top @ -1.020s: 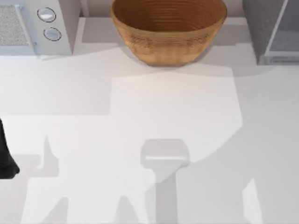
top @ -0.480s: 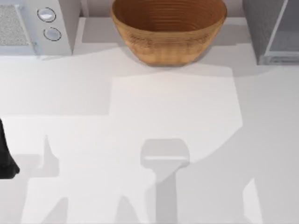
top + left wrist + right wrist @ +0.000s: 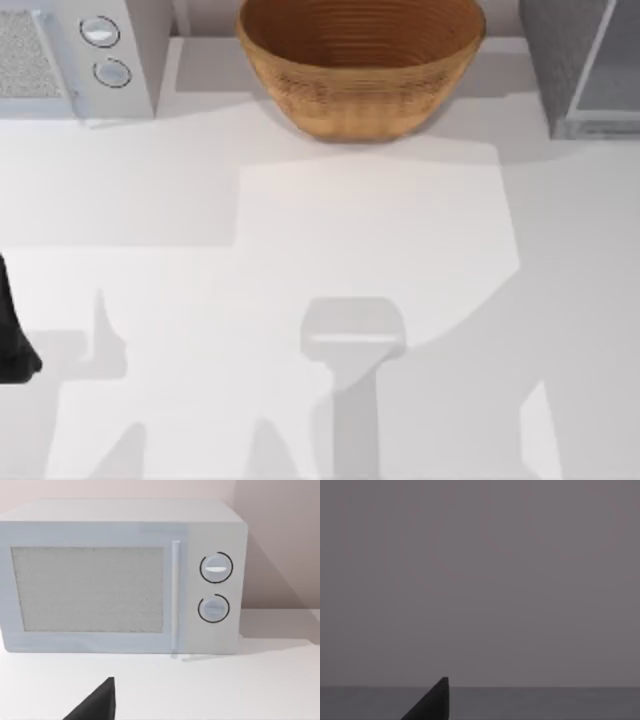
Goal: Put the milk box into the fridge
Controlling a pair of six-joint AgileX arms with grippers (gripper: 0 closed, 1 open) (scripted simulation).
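1. Left gripper (image 3: 97, 705) sat parked at the table's (image 3: 380, 220) 9 o'clock edge, facing the microwave (image 3: 130, 60) at 11 o'clock. I could not tell its grip.
2. Right gripper (image 3: 432, 702) faced a grey surface, grip equally unclear.
3. Nothing had moved in 1 second, so I judged no progress. The fridge (image 3: 560, 60) stood at 1 o'clock. I could not place the milk box.
4. The basket (image 3: 360, 80) crowded 12 o'clock, but the table's middle lay open.

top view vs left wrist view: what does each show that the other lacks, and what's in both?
Top view alone: the woven basket at the back centre, the fridge at the back right, and the left arm at the table's left edge. Left wrist view alone: the microwave's whole front, with door handle. Both: the white microwave with two knobs, and the white table.
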